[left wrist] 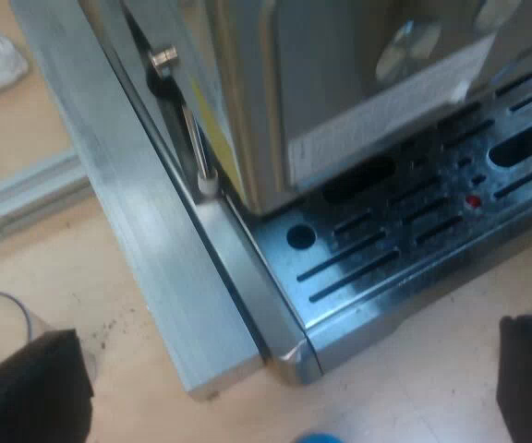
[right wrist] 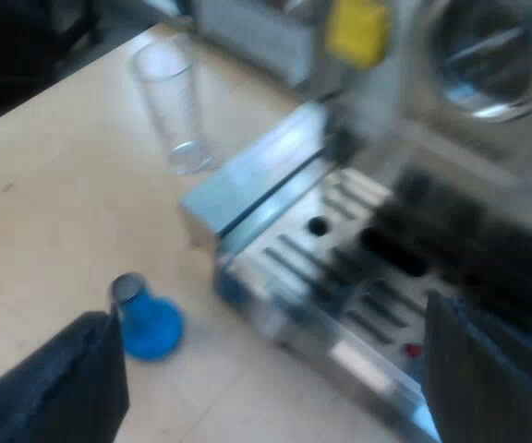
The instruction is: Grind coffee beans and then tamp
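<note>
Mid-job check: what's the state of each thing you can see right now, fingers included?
Drip tray: seated under the espresso machine.
Measuring glass: upright on the table, empty.
Blue tamper: loose on the table by the drip tray, ungrasped.
Left gripper: fingers open, holding nothing.
Right gripper: fingers open, holding nothing.

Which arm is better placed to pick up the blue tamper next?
Right, probably: the blue tamper stands close by the open right gripper. The left gripper hangs open over a corner of the drip tray.
</note>
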